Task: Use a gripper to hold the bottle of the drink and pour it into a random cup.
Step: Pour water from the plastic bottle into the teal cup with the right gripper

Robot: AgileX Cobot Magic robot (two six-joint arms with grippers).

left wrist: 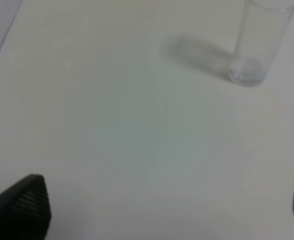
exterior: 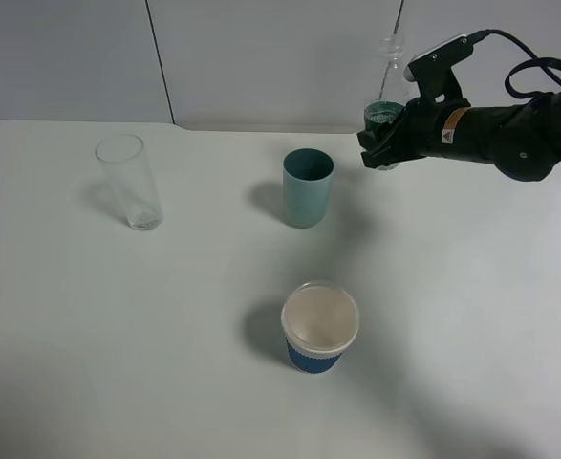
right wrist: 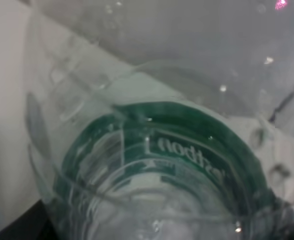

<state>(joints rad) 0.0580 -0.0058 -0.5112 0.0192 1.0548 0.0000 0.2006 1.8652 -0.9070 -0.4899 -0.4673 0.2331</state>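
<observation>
Exterior high view: the right arm reaches in from the right side, and its right tool (exterior: 379, 143) is pinching the bottle (exterior: 386, 113) around the dark green label. The bottle stands upright in the grip, its clear, capless neck rising above the black fingers. It looks to be held a little above the white tabletop (exterior: 471, 316), though I cannot be sure of the gap. It is near the teal-green cup (exterior: 308, 187), to the right of it and further back, and the two do not touch. A tall clear glass (exterior: 130, 182) stands well apart on the left. A white paper cup with a blue sleeve (exterior: 319, 328) sits nearer the front, in line with the teal cup. From the right wrist, the bottle (right wrist: 157, 160) fills nearly everything: clear ribbed plastic with the green band and white lettering pressed close to the lens. From the left wrist, the left tool (left wrist: 162, 210) is spread wide, one dark fingertip (left wrist: 21, 210) at each lower corner, with bare tabletop between them and the clear glass (left wrist: 259, 45) standing beyond.
</observation>
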